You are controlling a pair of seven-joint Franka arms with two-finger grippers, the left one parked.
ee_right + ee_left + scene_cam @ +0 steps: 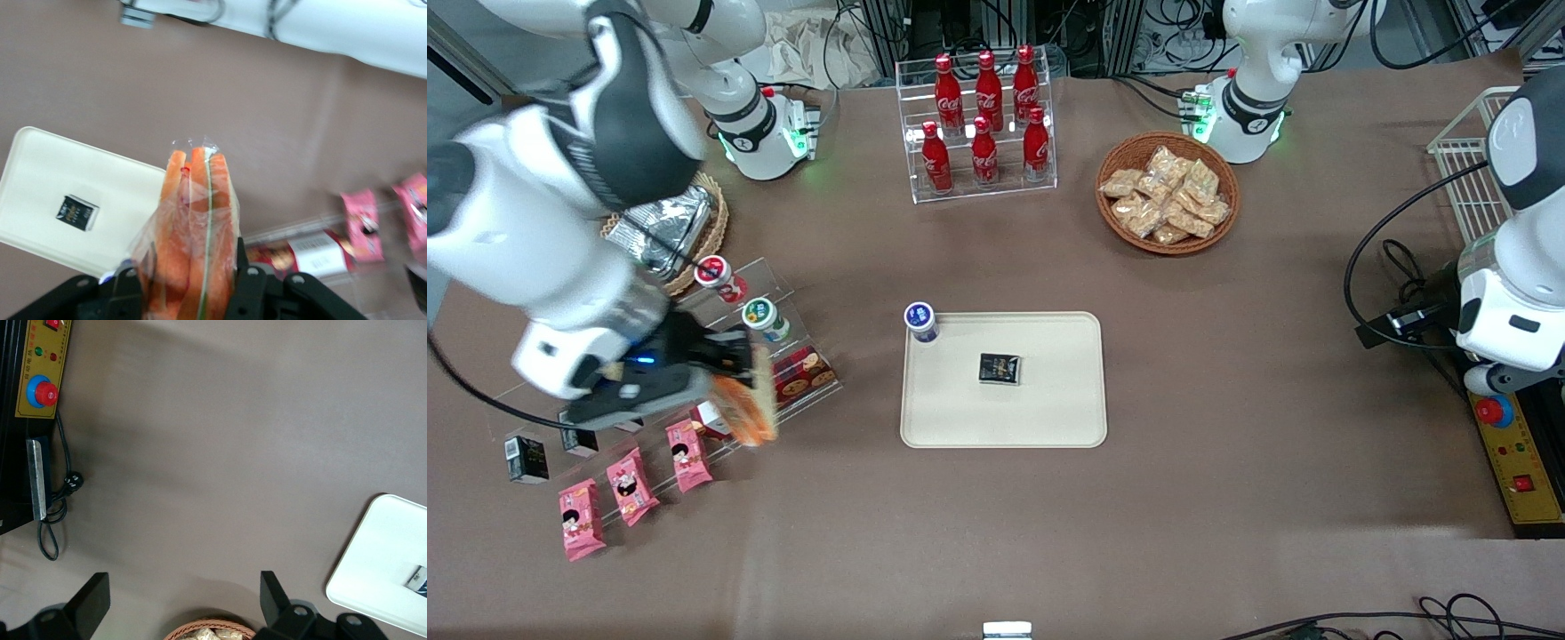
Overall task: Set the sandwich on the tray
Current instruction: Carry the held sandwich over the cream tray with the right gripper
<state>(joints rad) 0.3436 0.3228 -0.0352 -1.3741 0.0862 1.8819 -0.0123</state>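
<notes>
**Sandwich gripped in the air, above the snack shelf, tray not reached**

The gripper (740, 378) is clamped on the sandwich (749, 404), fingers pressing both flat sides of the clear wrap; the wrist view shows the orange-red filling edge of the sandwich (193, 233) poking out between the black fingers (248, 280). Its end inside the gripper is hidden by the fingers. In the front view the sandwich is blurred and hangs above the tiered clear shelf (800, 342), covering part of a red-and-white pack beneath it, so that pack is hard to read.

The tray (1049, 418) lies flat on the brown table (1227, 498), well apart from the sandwich, toward the parked arm's end. On it sits a small dark packet (999, 368), and a blue-lidded cup (920, 321) stands at one tray corner. In the wrist view, the tray (40, 173) is cut off by the gripper body.

Pink snack packs (631, 484) lie on the shelf's front edge. A foil-wrapped item (667, 227) in a wicker basket is partly hidden by the working arm.
</notes>
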